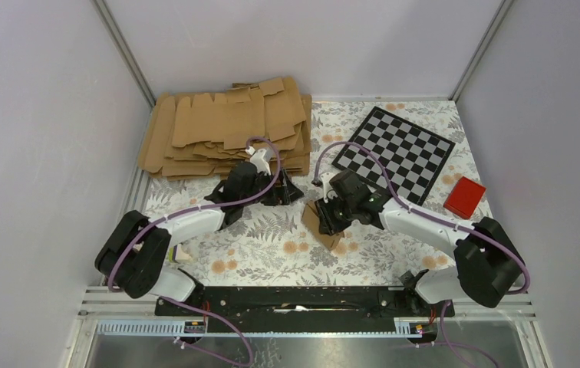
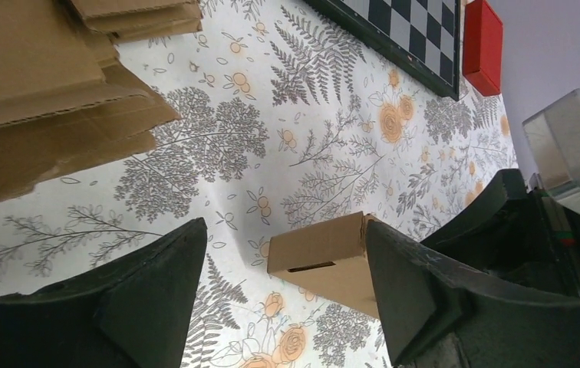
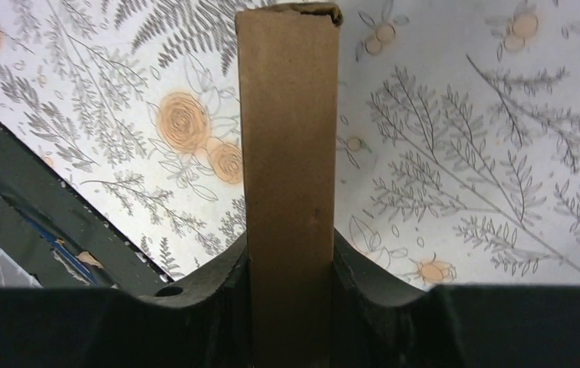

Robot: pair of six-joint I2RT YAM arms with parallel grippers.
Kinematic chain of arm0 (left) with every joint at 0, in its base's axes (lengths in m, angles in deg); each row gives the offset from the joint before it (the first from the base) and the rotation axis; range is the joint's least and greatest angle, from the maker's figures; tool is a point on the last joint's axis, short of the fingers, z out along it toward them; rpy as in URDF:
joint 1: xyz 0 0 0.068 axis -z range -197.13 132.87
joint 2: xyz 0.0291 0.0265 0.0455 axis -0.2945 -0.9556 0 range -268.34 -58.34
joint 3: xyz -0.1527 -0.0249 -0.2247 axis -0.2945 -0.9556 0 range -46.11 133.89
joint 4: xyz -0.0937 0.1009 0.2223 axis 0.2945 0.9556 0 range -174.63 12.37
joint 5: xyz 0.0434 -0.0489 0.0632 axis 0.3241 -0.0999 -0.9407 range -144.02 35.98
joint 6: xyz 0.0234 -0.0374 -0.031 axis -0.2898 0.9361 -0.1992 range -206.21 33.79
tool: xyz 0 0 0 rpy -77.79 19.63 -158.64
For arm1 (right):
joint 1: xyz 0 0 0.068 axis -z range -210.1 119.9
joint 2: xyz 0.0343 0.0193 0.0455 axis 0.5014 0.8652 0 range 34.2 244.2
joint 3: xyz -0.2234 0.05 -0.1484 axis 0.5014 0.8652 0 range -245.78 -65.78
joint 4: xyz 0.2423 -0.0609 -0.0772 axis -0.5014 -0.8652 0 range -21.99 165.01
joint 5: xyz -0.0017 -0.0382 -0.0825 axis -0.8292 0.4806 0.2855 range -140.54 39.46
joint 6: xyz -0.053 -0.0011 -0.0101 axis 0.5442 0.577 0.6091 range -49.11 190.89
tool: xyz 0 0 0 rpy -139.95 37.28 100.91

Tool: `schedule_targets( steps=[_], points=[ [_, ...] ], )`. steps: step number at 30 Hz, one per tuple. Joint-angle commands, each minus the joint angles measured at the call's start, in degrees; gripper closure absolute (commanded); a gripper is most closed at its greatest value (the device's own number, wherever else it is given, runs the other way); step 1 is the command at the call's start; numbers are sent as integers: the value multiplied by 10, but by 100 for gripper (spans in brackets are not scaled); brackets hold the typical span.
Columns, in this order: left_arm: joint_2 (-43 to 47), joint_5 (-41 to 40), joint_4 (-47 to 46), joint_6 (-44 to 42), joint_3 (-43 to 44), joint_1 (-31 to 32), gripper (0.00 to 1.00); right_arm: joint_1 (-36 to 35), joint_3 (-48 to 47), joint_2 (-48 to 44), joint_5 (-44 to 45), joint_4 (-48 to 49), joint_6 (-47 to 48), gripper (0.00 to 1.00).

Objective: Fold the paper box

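The two arms both stretched forward from the near edge and bent inward, so their wrists came close together over the fern-print tablecloth (image 1: 271, 249). The left gripper (image 2: 283, 241) hung just in front of the pile of flat cardboard blanks (image 1: 225, 130), its fingers spread wide and holding nothing. The single paper box (image 1: 318, 224) showed beyond them, apart from both pads. The right gripper (image 3: 291, 257) was turned toward the left arm and had its fingers pressed against the two sides of the box, which was folded into a narrow brown sleeve and held tilted, close over the cloth between the two wrists. Counted: two arms, one folded box, one pile of blanks, one checkerboard (image 1: 398, 149) — and one red block (image 1: 465, 197) just beside its right corner.
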Motion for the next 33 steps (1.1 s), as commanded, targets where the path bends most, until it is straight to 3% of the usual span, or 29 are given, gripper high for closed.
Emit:
schedule_targets(
  steps=[1,6,11,15,19,26,33],
  points=[
    [37,17,-5,-56,12,-8,20,1,-57,30,-29,4,40,75],
    [83,-11,-93,-128,-31,-10,20,1,-96,86,-56,-4,151,59],
    [147,-48,-175,-159,-103,-25,18,2,-140,120,-84,-25,246,61],
    [176,-49,-148,-184,-117,-28,16,4,-166,139,-70,-26,313,66],
    [168,44,-177,-197,-125,-28,15,16,-166,134,-130,-36,403,71],
    [115,240,-244,-182,-117,-28,16,23,-149,114,-215,-63,469,69],
    [65,303,-196,-209,-86,-6,23,24,-168,129,-240,-100,498,69]
  ],
)
